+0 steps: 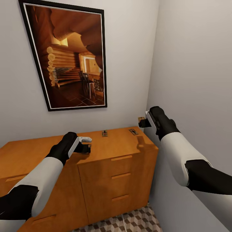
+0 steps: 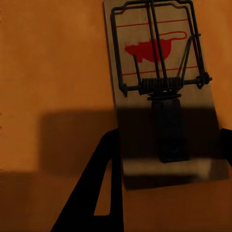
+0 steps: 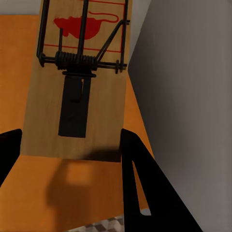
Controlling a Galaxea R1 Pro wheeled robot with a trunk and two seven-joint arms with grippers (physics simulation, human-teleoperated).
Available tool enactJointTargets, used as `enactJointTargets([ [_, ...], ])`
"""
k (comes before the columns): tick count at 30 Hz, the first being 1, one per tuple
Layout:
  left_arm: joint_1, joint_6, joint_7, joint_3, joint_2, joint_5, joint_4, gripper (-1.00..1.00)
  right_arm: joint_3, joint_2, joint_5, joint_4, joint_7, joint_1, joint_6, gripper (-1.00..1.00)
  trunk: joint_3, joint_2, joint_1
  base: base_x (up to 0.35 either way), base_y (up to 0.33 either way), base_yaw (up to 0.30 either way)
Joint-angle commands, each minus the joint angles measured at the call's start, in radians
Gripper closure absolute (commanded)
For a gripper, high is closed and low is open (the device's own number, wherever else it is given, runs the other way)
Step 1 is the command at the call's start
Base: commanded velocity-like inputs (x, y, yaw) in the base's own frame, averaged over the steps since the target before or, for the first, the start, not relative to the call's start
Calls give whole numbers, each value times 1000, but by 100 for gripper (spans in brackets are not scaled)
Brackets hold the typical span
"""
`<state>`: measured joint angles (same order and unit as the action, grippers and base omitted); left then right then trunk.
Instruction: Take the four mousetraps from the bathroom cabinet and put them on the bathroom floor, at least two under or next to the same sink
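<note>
The orange wooden cabinet [image 1: 38, 151] fills a corner, and two mousetraps [image 1: 104, 133] [image 1: 133, 131] lie at the back of its top. My left gripper [image 1: 85, 147] hovers low over the top near its front edge. Its fingers [image 2: 108, 179] press both long edges of a third mousetrap [image 2: 159, 63], so it is shut on it. My right gripper [image 1: 144, 122] is shut on another mousetrap [image 3: 77, 96] and holds it above the cabinet's right end, close to the side wall. A strip of bathroom floor [image 1: 135, 220] shows below the cabinet. The sink is out of view.
A large framed picture [image 1: 69, 54] hangs on the wall behind the cabinet. A grey side wall [image 1: 193, 80] runs close along the cabinet's right end. Drawers with wooden pulls [image 1: 121, 175] face me.
</note>
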<state>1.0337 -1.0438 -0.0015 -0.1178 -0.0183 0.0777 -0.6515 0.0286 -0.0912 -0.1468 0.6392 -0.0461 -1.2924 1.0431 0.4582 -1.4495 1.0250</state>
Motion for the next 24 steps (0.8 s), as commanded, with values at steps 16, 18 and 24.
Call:
enactJointTargets([
  [16, 0, -3, 0, -8, -1, 11, -303, 100, 2, 1, 4, 1, -3, -1, 4, 100, 1, -1, 0, 0, 0, 0],
  [18, 0, -3, 0, -9, -2, 11, -311, 100, 2, 1, 4, 1, -2, -1, 4, 100, 1, -1, 0, 0, 0, 0],
  [24, 0, -3, 0, -11, -3, 11, -319, 100, 1, 0, 4, 1, -1, -1, 4, 100, 1, -1, 0, 0, 0, 0],
])
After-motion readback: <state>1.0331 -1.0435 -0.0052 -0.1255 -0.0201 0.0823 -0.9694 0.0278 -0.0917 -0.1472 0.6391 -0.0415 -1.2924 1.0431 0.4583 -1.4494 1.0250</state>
